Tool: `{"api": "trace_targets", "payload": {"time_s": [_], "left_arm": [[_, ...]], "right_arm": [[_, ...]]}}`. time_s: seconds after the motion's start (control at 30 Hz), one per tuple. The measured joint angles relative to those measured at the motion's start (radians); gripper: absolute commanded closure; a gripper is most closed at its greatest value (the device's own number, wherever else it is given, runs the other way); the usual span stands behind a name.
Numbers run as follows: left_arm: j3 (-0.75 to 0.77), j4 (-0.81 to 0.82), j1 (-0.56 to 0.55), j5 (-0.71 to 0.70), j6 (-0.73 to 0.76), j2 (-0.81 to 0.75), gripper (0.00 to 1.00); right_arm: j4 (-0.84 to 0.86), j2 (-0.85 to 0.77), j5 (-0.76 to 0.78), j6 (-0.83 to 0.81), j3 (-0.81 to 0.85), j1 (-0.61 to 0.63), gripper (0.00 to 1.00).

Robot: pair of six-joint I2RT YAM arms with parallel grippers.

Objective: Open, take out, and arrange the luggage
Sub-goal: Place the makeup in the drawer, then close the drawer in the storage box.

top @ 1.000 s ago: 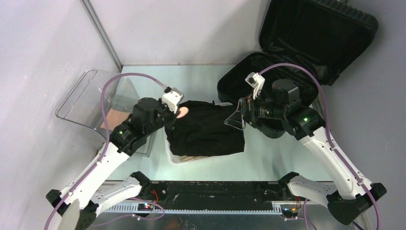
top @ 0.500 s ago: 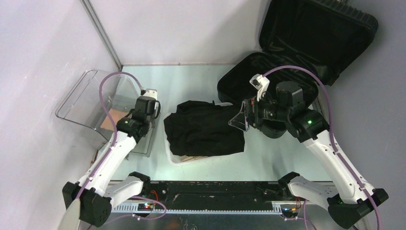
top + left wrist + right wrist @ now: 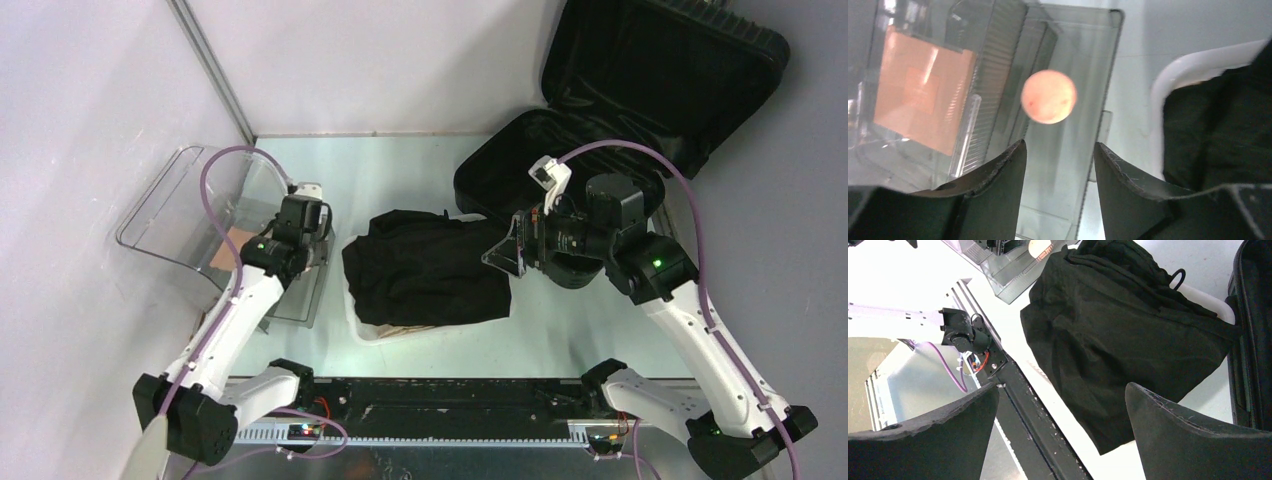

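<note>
Luggage point(image 3: 620, 100): large black hard-shell suitcase, ribbed shell, rounded corners, dark fabric lining. It lies open at the far right of the table, with the lid tipped back against the wall and the lower half flat, behind and to the outer side of the right gripper point(image 3: 505, 250). In the right wrist view only its rim point(image 3: 1253, 340) shows, past the right finger. Change over the last second: the left gripper point(image 3: 1058, 145) was pinched shut on a small orange ball over the left end of the black garment point(image 3: 425, 265). It has since swung left over the clear plastic bin point(image 3: 180, 215), and its jaws now stand parted with nothing between them. The ball point(image 3: 1049, 96) sits just ahead of the fingertips, over the bin's clear tray point(image 3: 1073, 50); cannot tell whether it is resting or in the air. The right arm has drifted slightly right, and its jaws are spread wide and empty as before. Surroundings: the garment point(image 3: 1128, 340) is heaped on the white basket point(image 3: 365, 325), directly ahead of the right jaws and between the two grippers. An orange card point(image 3: 923, 95) lies inside the bin, to the left of the left jaws.
</note>
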Motion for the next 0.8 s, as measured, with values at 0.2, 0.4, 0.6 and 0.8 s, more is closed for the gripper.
{"api": "trace_targets", "payload": {"time_s": [0.2,0.4,0.6,0.8], "left_arm": [[0.013,0.022,0.000,0.181,-0.037,-0.002,0.65],[-0.094,0.063,0.000,0.281,-0.071,-0.004,0.75],[-0.127,0.078,0.000,0.310,-0.085,0.020,0.77],[-0.132,0.089,0.000,0.274,-0.084,0.047,0.73]], "right_arm": [[0.000,0.000,0.002,0.001,0.000,0.000,0.00],[-0.005,0.000,0.006,0.000,0.000,0.000,0.00],[-0.014,-0.006,0.010,0.000,0.000,-0.009,0.01],[-0.018,-0.004,0.010,-0.001,0.000,-0.011,0.01]]}}
